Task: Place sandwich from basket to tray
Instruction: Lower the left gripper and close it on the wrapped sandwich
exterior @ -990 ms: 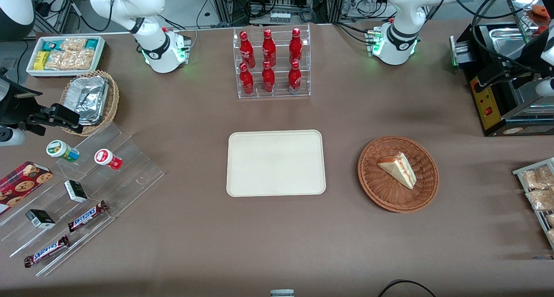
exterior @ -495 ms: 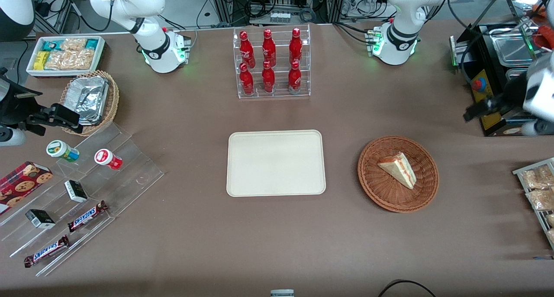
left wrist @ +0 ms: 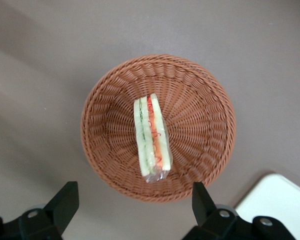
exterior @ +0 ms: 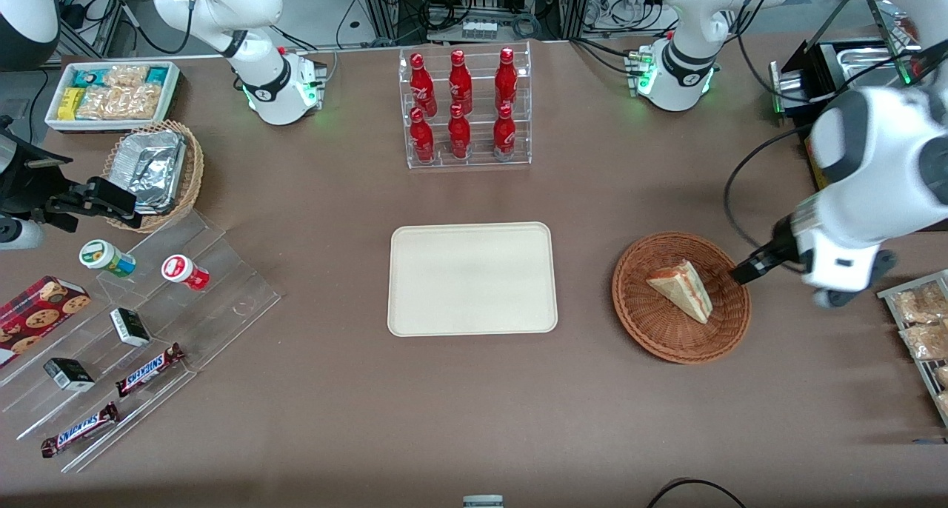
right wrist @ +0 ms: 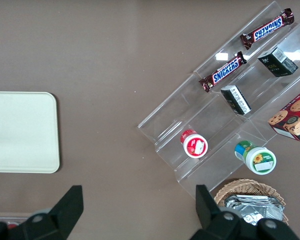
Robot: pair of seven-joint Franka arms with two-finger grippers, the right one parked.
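Observation:
The sandwich, a pale triangular wedge with red and green filling, lies in the round reddish-brown wicker basket. The cream tray sits flat beside the basket, toward the parked arm's end, with nothing on it. My left gripper hangs above the basket's rim on the working arm's end. In the left wrist view the gripper is open, its dark fingers spread wide and holding nothing. From there I look down on the sandwich, the basket and a corner of the tray.
A clear rack of red bottles stands farther from the front camera than the tray. A wire rack of snack packets lies at the working arm's end. Acrylic steps with snacks, a foil-tray basket and a white bin lie at the parked arm's end.
The left arm has swung in from the working arm's end of the table, and its gripper now hangs over the basket's rim. The sandwich, basket and tray have not moved.

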